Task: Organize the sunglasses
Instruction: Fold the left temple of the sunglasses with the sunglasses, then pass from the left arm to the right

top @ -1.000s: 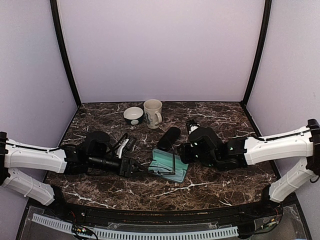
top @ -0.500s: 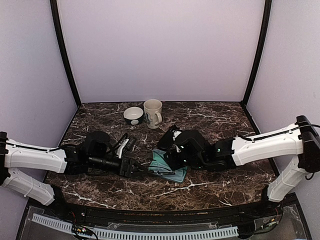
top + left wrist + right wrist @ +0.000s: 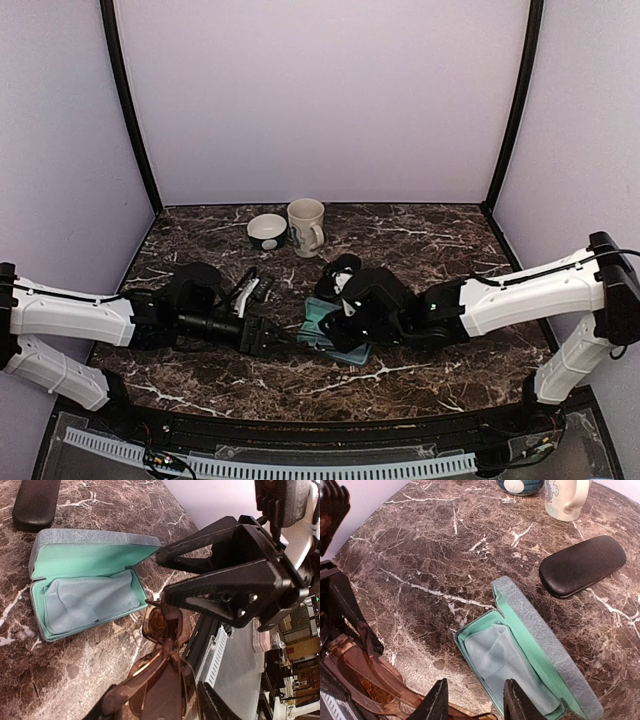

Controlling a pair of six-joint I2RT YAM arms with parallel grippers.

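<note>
Top external view: a dark marble bench (image 3: 430, 235) with white veining fills the floor of a pale-walled booth. The left arm (image 3: 70, 312) and right arm (image 3: 530, 290) both reach inward and meet near its middle. Between them lies a grey-blue case (image 3: 540, 630), open, its lid tilted up. The lining is mint green and a pale cloth (image 3: 495, 657) lies crumpled in the tray. Just beyond it a black oblong case (image 3: 582, 565) lies shut on the marble. Further back stand a cream mug (image 3: 306, 226) and a dark bowl (image 3: 267, 231), close side by side. The mug carries a faint print and the bowl a pale mark, both too small to read.

The brownish sunglasses (image 3: 165, 680) sit just beside the open case's near edge. They are pinched between the fingers of the left end effector (image 3: 157, 707), with their thin arms folded. Whether the frame also touches the marble is hard to tell. The right end effector (image 3: 475, 702) hangs over the near end of the open case. Its jaws are spread with nothing between them, and their tips point toward the sunglasses
</note>
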